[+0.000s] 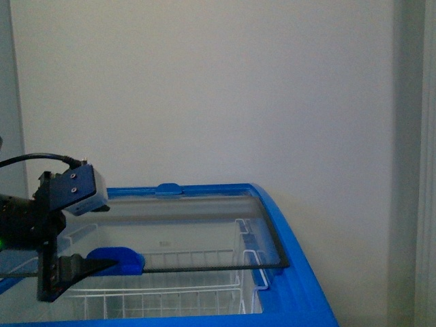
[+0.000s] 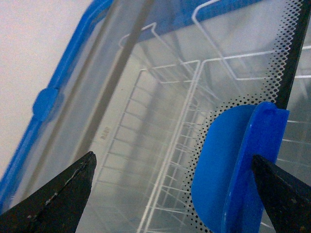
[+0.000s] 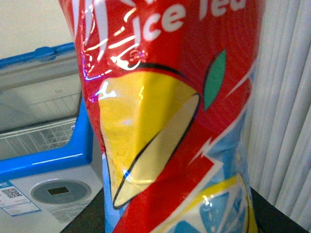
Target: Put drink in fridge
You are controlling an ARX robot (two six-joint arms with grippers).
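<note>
one left tool (image 2: 172,158) spread around fridge (image 1: 293,272) handle (image 2: 238,170); drink (image 3: 165,121) fills right wrist view, right tool partly seen

The fridge (image 1: 310,303) is standing in front of me against a pale wall (image 1: 238,88), and it is doing the carrying here. Its blue rim (image 1: 272,211) is running round the top. The glass lid (image 1: 204,228) is lying across the far part, with its blue handle (image 1: 117,261) sitting on the near edge. White wire baskets (image 1: 170,296) are hanging inside, showing both under the glass and in the open gap nearest me. From my right wrist I am also seeing my dark gripper fingers holding the drink. The drink (image 3: 165,121) is blocking most of them, its base out of frame.
</note>
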